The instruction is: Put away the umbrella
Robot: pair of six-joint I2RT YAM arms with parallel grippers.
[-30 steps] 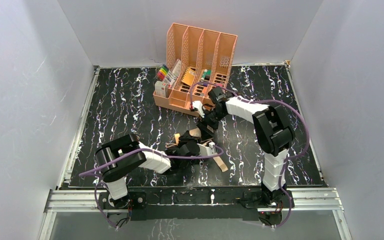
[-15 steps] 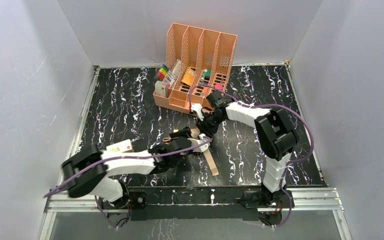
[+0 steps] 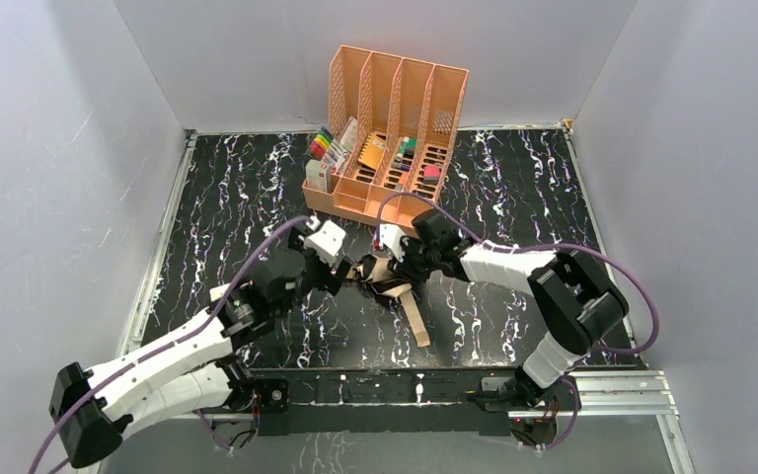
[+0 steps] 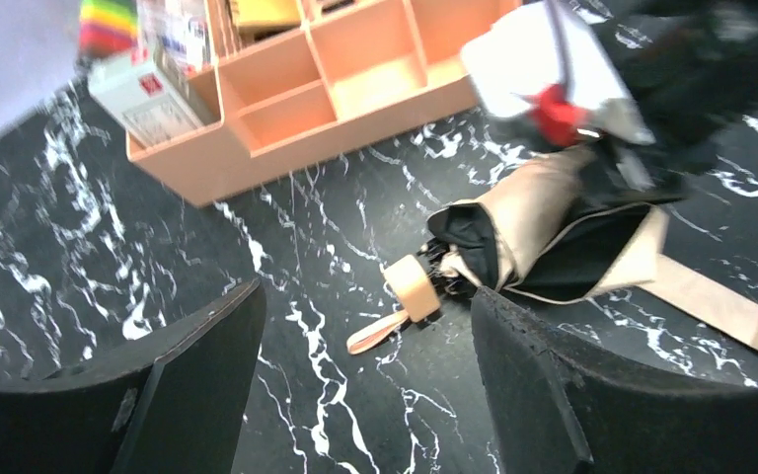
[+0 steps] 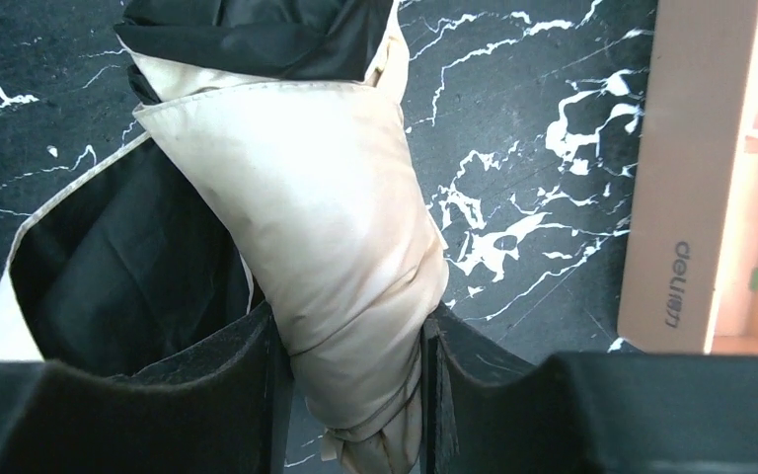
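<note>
Umbrella (image 3: 387,276) on bench (image 3: 237,217) near organizer (image 3: 395,99), loosely furled | right fingers (image 5: 227,395) clamped on tan canopy (image 5: 326,227) | left fingers (image 4: 197,375) apart, facing handle (image 4: 413,286) | advice: close on handle squarely, tuck loose strap (image 4: 720,306) before lifting.

Left gripper (image 3: 343,274) is hanging just left of the umbrella (image 3: 382,268), left arm stretching diagonally from the near-left corner across the black marbled table (image 3: 237,197). Right gripper (image 3: 398,265) is pressing onto the folded tan-and-black bundle from the right, right arm bending low and reaching left, and its jaws are clamped on the canopy while the left jaws are wide apart. Umbrella is lying mid-table, tan strap (image 3: 416,318) trailing toward the near edge, with the peach file organizer (image 3: 395,109) standing behind it, apart.
</note>
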